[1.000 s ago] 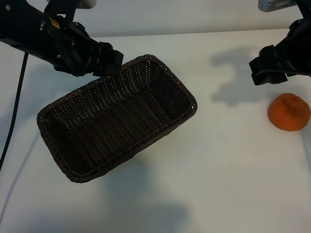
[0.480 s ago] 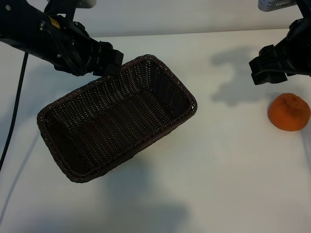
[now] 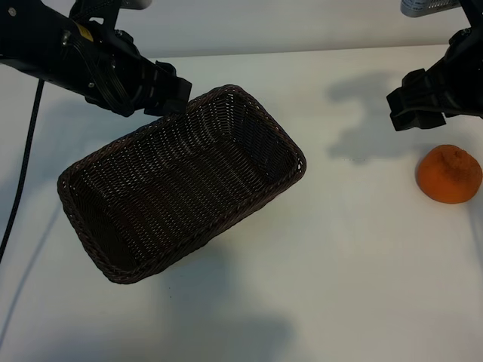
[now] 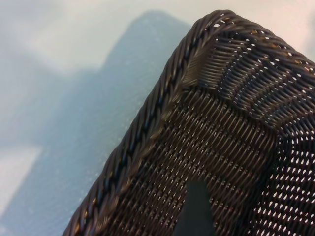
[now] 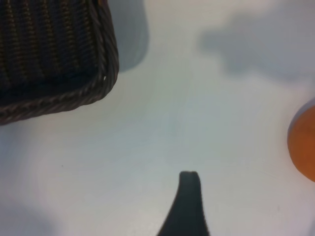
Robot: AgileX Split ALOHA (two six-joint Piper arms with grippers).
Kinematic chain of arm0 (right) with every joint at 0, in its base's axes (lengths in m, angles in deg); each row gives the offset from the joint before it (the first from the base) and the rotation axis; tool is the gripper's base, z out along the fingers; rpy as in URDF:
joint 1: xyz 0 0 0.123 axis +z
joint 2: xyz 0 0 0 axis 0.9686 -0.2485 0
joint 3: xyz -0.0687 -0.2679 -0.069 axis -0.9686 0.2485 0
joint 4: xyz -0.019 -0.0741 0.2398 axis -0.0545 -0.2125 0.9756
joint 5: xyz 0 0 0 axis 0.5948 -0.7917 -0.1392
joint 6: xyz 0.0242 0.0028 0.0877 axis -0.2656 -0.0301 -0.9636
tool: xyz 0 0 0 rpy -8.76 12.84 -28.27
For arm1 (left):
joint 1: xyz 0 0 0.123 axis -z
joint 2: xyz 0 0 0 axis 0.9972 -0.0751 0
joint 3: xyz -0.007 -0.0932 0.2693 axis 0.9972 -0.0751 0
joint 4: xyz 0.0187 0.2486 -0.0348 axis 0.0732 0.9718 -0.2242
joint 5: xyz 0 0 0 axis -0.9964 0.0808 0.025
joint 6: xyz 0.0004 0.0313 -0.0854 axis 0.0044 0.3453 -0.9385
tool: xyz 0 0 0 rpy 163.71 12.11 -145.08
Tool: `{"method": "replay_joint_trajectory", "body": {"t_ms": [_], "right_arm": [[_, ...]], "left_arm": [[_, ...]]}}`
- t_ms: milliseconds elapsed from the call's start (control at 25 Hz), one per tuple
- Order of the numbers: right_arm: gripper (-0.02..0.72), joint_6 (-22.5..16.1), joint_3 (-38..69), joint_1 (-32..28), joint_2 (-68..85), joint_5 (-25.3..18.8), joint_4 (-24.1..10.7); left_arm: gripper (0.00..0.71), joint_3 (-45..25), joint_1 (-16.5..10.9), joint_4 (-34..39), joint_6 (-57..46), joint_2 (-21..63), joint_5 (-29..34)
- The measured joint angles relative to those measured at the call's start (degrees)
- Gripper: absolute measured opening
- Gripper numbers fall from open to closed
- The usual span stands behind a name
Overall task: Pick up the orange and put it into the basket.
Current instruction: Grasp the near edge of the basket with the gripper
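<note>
My right pincer (image 3: 413, 105) hangs in the air with its two fingers spread apart, holding nothing. The orange (image 3: 450, 174) sits on the white table (image 3: 339, 249) just beside it, not touching. My left pincer (image 3: 167, 92) is spread apart too, and empty. It hangs over the far corner of the basket (image 3: 181, 185). The brown basket lies slanted on the table, well apart from the orange, with nothing in it. Soft grey shadows lie on the table. A black cable (image 3: 23, 170) runs down the left side.
</note>
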Motion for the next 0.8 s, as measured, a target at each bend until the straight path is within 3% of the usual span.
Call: {"method": "replay_joint_trajectory", "body": {"t_ms": [120, 240, 480, 800], "right_arm": [[0.595, 0.0, 0.0, 0.0, 0.0, 0.05, 0.0], [0.595, 0.0, 0.0, 0.0, 0.0, 0.05, -0.05], [0.595, 0.0, 0.0, 0.0, 0.0, 0.3, -0.24], [0.595, 0.05, 0.0, 0.0, 0.0, 0.44, -0.37]], "left_arm": [[0.591, 0.0, 0.0, 2.03, -1.38, 0.64, 0.78], [0.591, 0.0, 0.0, 9.64, -8.47, 3.03, 2.55], [0.591, 0.0, 0.0, 25.89, -26.35, 8.6, 13.36], [0.591, -1.76, 0.0, 28.22, -34.92, 10.1, 19.95]]}}
